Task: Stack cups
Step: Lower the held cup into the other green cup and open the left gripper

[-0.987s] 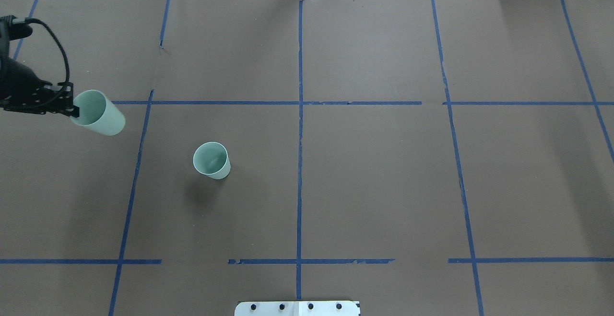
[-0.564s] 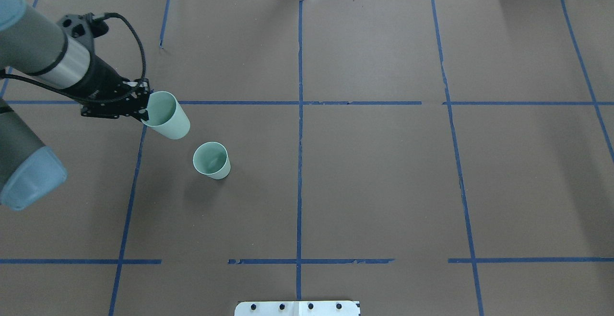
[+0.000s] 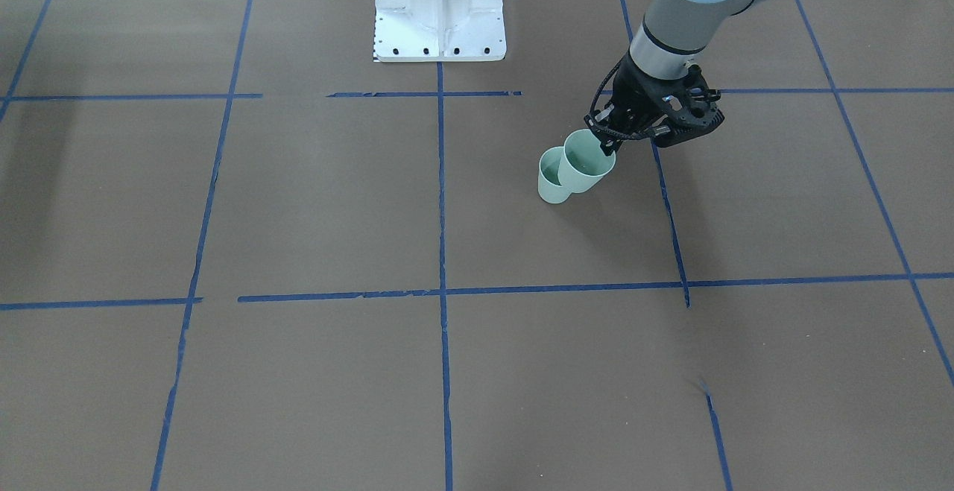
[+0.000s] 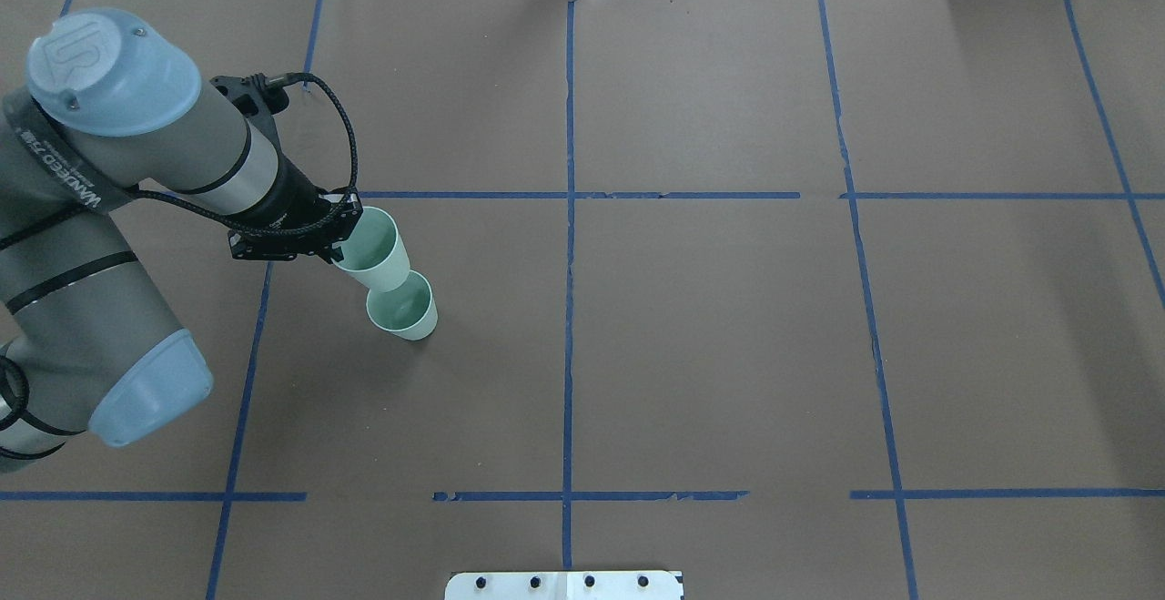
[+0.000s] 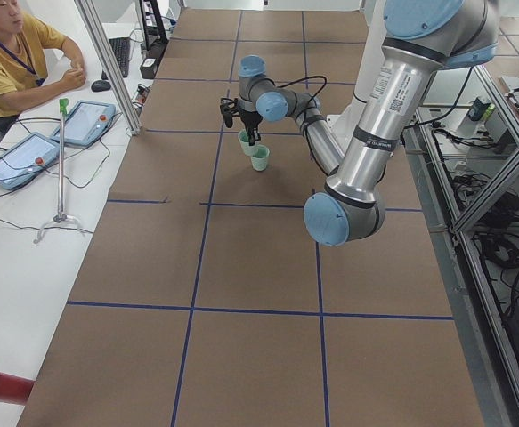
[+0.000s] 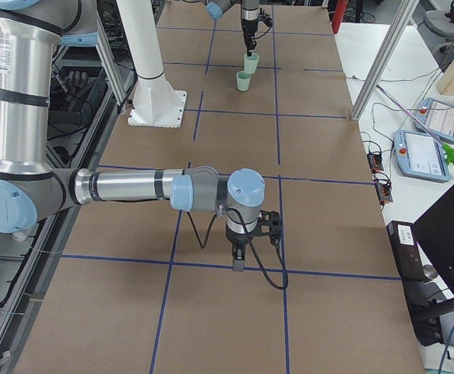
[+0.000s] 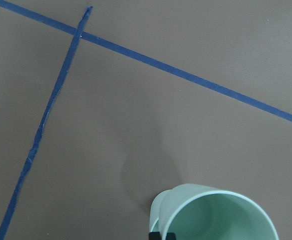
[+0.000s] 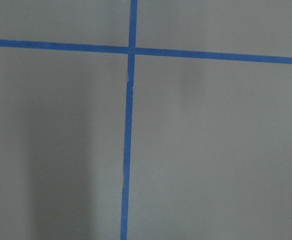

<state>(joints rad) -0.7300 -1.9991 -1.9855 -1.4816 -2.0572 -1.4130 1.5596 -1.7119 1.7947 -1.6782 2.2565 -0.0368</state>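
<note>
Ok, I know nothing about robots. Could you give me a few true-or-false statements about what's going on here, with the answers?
1. The left hand grips a mint-green cup by its rim. True.
2. That held cup is already nested in the other cup. False: it hangs in the hand, not yet inside it.
3. The other cup stands upside down. False: it stands mouth up on the table.
4. Both arms are at the cups. False: the right arm is far off, over bare table.
5. A white robot base stands on the table. True.
</note>
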